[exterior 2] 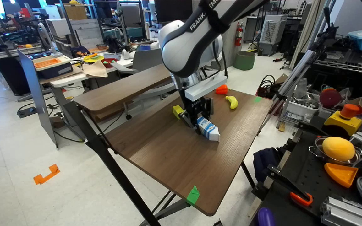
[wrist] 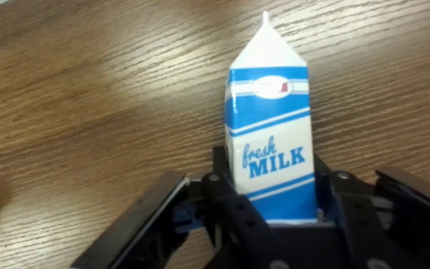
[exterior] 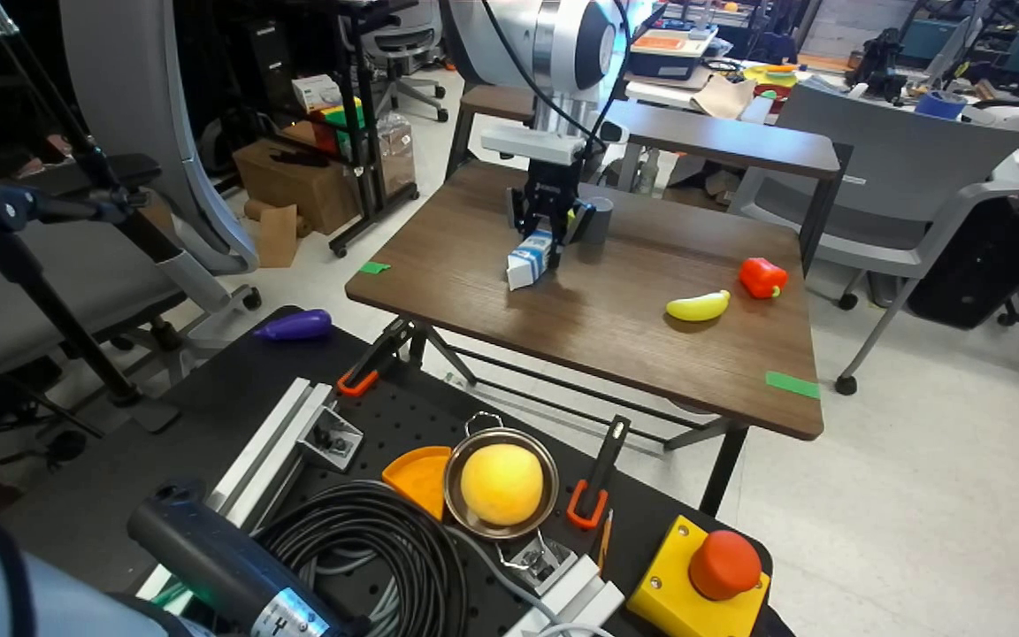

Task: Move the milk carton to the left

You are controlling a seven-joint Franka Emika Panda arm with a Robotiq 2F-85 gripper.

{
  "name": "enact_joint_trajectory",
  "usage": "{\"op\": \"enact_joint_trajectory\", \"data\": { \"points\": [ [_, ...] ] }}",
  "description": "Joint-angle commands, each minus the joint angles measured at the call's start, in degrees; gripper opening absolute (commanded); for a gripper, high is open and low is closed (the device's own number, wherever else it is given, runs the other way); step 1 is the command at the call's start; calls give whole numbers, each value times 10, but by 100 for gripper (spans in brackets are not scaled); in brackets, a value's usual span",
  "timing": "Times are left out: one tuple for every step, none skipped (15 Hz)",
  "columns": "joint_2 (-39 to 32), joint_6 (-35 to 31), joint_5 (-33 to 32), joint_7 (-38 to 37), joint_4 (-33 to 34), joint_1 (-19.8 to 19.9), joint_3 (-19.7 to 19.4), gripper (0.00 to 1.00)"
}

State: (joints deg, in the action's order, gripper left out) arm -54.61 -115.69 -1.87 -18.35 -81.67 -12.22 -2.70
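The milk carton, white and light blue with bluish print, shows in both exterior views (exterior: pixel 530 259) (exterior 2: pixel 208 129) and in the wrist view (wrist: pixel 271 145). It lies on its side in the grip, its peaked white end pointing away from the gripper toward the table's long front edge. My gripper (exterior: pixel 545 232) (exterior 2: pixel 200 120) (wrist: pixel 269 166) has its two black fingers against the carton's two sides near the flat end. The fingers partly cover that end. The carton is low over the brown table (exterior: pixel 439 257); whether it touches the table I cannot tell.
A yellow banana (exterior: pixel 698 307) (exterior 2: pixel 232 102) and a red-orange pepper (exterior: pixel 762 278) (exterior 2: pixel 222 89) lie on the table. A grey cup (exterior: pixel 597 221) stands behind the gripper. A yellow block (exterior 2: pixel 177 111) shows beside the gripper. A raised shelf (exterior: pixel 731 141) (exterior 2: pixel 124 89) runs along the back.
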Motion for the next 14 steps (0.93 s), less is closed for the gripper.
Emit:
{"op": "enact_joint_trajectory", "data": {
  "points": [
    [-24,4,-14,-17,36,-5,-6,24],
    [-24,3,-12,-16,37,-3,-4,24],
    [-25,4,-11,-18,38,-3,-4,73],
    [-24,4,-12,-19,37,-4,-5,75],
    [-21,4,-13,-18,34,-3,-6,82],
    [-20,4,-13,-17,33,-2,-6,88],
    [-18,3,-13,-15,32,-2,-6,96],
    [-16,3,-13,-14,30,-2,-5,99],
    [-14,3,-13,-12,27,-2,-5,100],
    [-10,2,-13,-10,23,-1,-4,100],
    [-6,-1,-13,-9,18,-1,-4,100],
    [-2,-3,-13,-6,13,0,-3,100],
    [1,-5,-12,-5,10,0,-3,100],
    [7,-7,-12,-3,5,0,-2,100]
  ]
}}
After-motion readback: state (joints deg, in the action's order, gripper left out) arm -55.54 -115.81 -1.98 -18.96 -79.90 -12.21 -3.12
